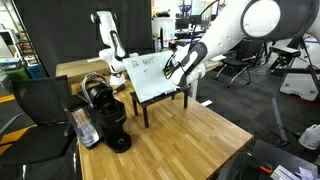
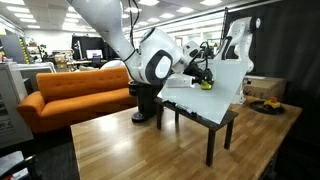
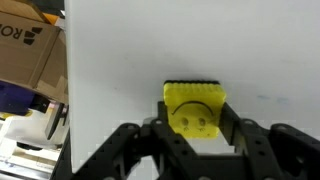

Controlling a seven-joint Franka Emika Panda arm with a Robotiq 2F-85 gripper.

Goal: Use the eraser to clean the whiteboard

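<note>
The eraser (image 3: 194, 107) is a small yellow sponge block with a drawn face. My gripper (image 3: 195, 125) is shut on it and presses it against the whiteboard (image 3: 150, 50), which fills the wrist view. In an exterior view the whiteboard (image 1: 148, 75) stands tilted on a dark legged stand, with dark scribbles near its top, and my gripper (image 1: 176, 66) is at its right edge. In the opposite exterior view the eraser (image 2: 205, 84) shows as a yellow spot at the gripper (image 2: 203, 80) against the board (image 2: 222, 85).
A black coffee machine (image 1: 105, 112) stands on the wooden table (image 1: 190, 140) in front of the board. A black chair (image 1: 40, 105) is beside the table. An orange sofa (image 2: 70, 95) stands behind. A cardboard box (image 3: 30, 45) shows beside the board.
</note>
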